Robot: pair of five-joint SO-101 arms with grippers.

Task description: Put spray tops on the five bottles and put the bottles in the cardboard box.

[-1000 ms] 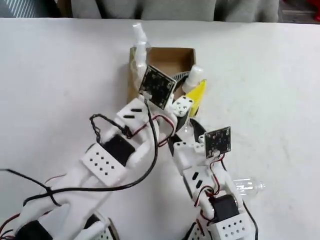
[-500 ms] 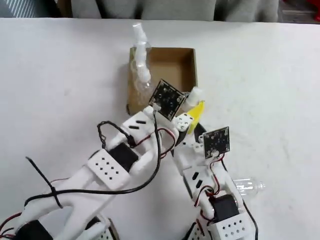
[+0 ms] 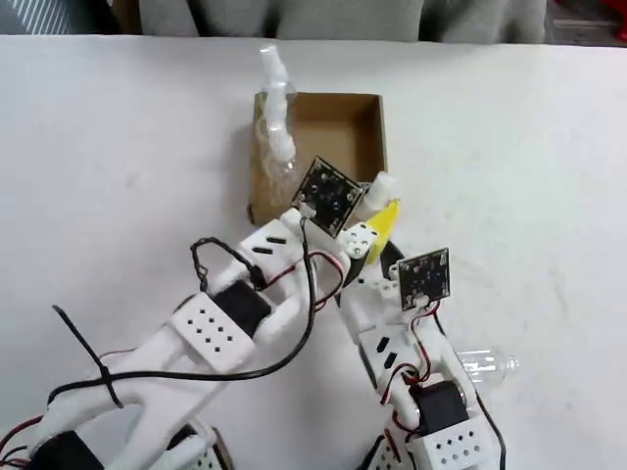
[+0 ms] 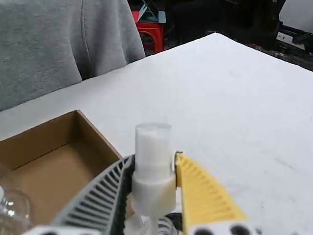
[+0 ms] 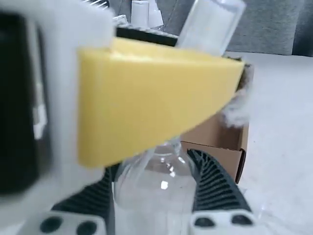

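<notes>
Your left end effector (image 4: 153,164) is clenched on a white spray top (image 4: 153,188), with the grey finger (image 4: 100,203) on one side and the yellow finger (image 4: 208,200) on the other. The top is upright and sits just outside the cardboard box (image 3: 338,122), at the front corner on the right arm's side. Your right end effector (image 5: 155,178) is grasping a clear bottle (image 5: 154,196) between its two dark fingers, in front of that same box corner. The bottle's shoulders show between the fingers, and its neck runs up behind the left arm's yellow finger. The spray top is directly above this bottle, but you cannot tell whether it is seated on the neck. Inside the box, bottles (image 3: 277,137) lie against the side wall away from that corner. Their count is unclear, and one has a spray top poking past the far rim. The rest of the box floor is bare cardboard. A loose bottle (image 3: 485,365) lies on its side on the white surface (image 3: 539,147), well apart from the box and just beside the right arm.
</notes>
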